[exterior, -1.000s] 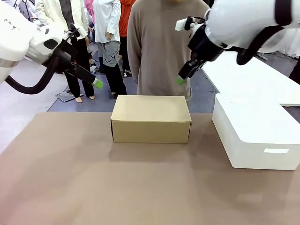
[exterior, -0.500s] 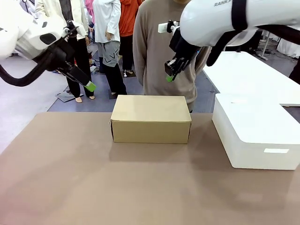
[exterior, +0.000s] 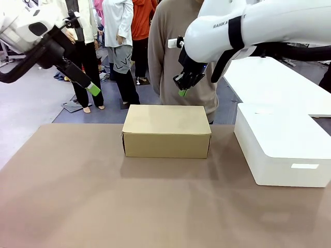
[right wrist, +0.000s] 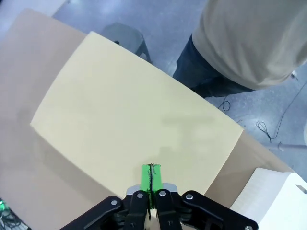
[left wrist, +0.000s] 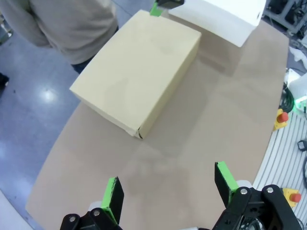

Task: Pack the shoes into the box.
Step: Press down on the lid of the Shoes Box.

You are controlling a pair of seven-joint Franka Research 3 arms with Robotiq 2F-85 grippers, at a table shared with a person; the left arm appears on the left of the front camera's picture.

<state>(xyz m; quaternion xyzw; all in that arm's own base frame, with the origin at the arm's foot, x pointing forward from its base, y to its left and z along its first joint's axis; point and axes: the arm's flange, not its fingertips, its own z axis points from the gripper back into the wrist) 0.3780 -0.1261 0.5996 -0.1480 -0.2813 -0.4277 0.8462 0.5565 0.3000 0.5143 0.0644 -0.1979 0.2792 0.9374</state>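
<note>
The box (exterior: 166, 131) sits shut at the far middle of the tabletop (exterior: 103, 206), just before the person (exterior: 178, 51). I judge it light, stiff cardboard whose lid flap should lift from a long edge. Compared with a second ago, my right pincer (exterior: 181, 92), fingers pressed together and empty, has swung leftward above the box's far edge. My left pincer (left wrist: 168, 191), spread wide and empty, has drawn up and away.

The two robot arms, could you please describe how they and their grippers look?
Both arms have glossy white rounded shells with black joints and looping black cables. The right arm carries dark lettering on its shell. Each gripper, left gripper and right gripper, is black with bright green pads on its fingers.
</note>
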